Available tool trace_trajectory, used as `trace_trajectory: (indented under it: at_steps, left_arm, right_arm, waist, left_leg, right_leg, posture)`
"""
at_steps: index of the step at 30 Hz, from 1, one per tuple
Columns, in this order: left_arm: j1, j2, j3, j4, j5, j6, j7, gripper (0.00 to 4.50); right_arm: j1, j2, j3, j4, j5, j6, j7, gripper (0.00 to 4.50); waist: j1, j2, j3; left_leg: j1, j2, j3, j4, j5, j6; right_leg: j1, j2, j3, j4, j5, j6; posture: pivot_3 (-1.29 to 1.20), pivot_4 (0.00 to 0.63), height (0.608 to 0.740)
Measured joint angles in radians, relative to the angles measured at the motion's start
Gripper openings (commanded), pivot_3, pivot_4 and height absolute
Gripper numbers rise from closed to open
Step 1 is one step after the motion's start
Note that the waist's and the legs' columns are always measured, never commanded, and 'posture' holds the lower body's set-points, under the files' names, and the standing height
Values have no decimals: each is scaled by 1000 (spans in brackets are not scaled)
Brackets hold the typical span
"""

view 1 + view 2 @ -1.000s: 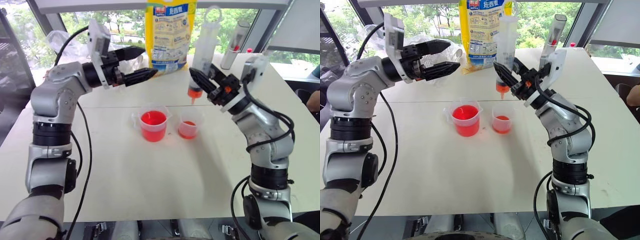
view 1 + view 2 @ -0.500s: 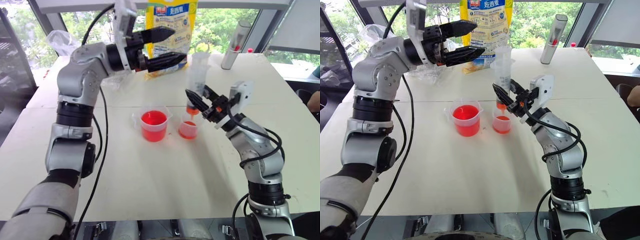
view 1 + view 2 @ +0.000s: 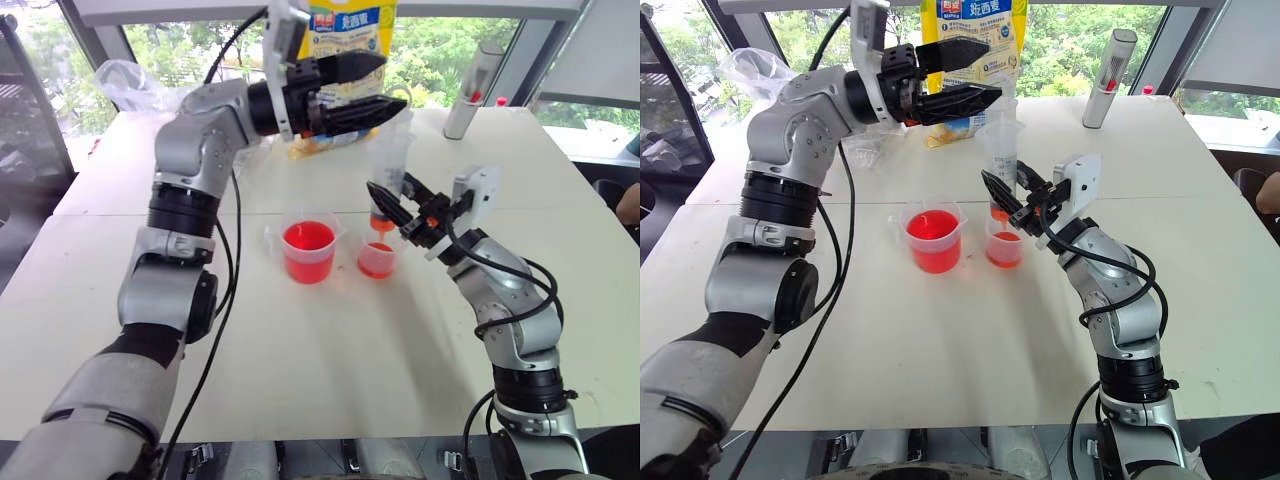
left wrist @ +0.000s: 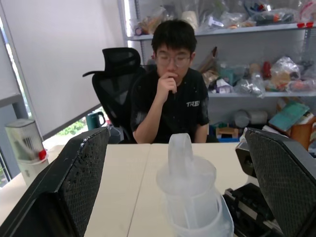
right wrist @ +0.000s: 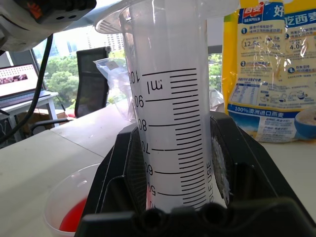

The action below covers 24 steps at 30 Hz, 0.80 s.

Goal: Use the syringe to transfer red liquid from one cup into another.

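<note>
Right gripper [image 3: 392,203] is pinching the syringe [image 3: 387,165] upright over the smaller cup [image 3: 377,258]; left gripper [image 3: 388,85], fingers spread, is flanking the plunger (press it squarely, slowly).

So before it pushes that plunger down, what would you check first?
1. Right gripper shut on the syringe: ok.
2. Syringe tip over the smaller cup, not the handled beaker: ok.
3. Syringe roughly upright: ok.
4. Left gripper open, level with the plunger top: ok.
5. Left fingers touching the plunger: not yet, gaps on both sides.
6. How much red liquid the syringe holds: only a little, down at the tip.
</note>
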Motion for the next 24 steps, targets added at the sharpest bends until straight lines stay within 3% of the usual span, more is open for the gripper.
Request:
trace_trajectory:
  at_steps: [2,5,13,24]
  left_arm:
    - [-8,-12,0,27,5,-13,-2,4470]
    - [-22,-24,1,54,16,-21,-10,3705]
    - [-25,-39,4,87,22,-32,-23,28]
    - [-24,-43,4,80,25,-30,-44,28]
  right_arm:
    - [1,0,0,0,-1,0,-1,1394]
    - [1,-1,0,0,-2,0,-5,1394]
    - [14,-2,0,-1,-8,0,-9,1394]
    - [14,-3,0,-1,-8,0,-11,1394]
  waist:
    - [0,0,0]
    - [0,0,0]
    - [0,0,0]
    - [0,0,0]
  left_leg:
    - [0,0,0,0,0,0]
    - [0,0,0,0,0,0]
    - [0,0,0,0,0,0]
    - [0,0,0,0,0,0]
  right_leg:
    - [0,0,0,0,0,0]
    - [0,0,0,0,0,0]
    - [0,0,0,0,0,0]
    - [0,0,0,0,0,0]
  posture:
    - [0,150,740]
    - [0,150,740]
    - [0,150,740]
    - [0,150,740]
